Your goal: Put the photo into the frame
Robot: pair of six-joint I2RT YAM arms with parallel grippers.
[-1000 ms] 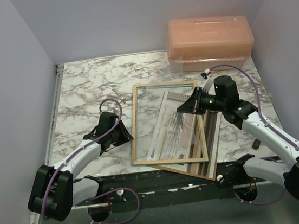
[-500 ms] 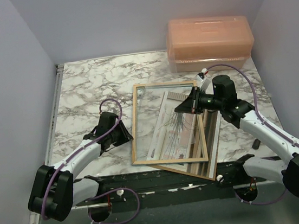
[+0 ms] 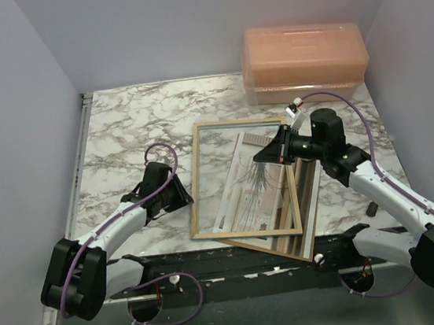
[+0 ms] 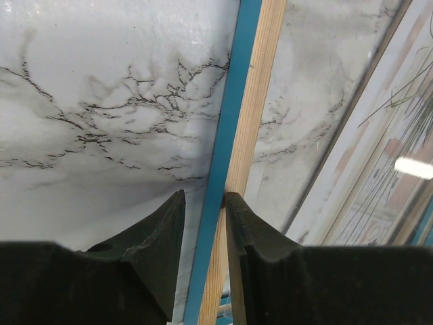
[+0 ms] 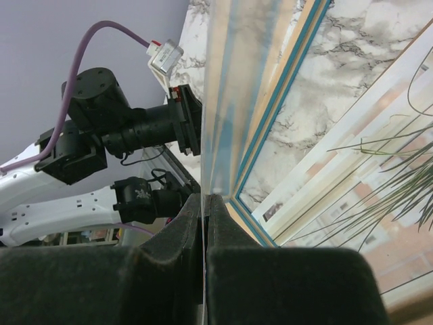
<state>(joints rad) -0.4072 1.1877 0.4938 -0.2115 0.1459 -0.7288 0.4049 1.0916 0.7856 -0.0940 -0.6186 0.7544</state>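
Clear pane (image 5: 218, 95), seemingly glass, stands over frame (image 3: 195, 182); peach box (image 3: 304, 60) behind.

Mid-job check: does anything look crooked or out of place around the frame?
Yes. Seen through the frame, the photo sits twisted against its rails, leaving a wedge of bare table inside the opening. The brown sheet beneath is skewed too, its near right corner poking past the table's front edge.

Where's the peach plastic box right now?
In the top view, the box sits at the far right corner of the table, just beyond the frame and the right pincer.
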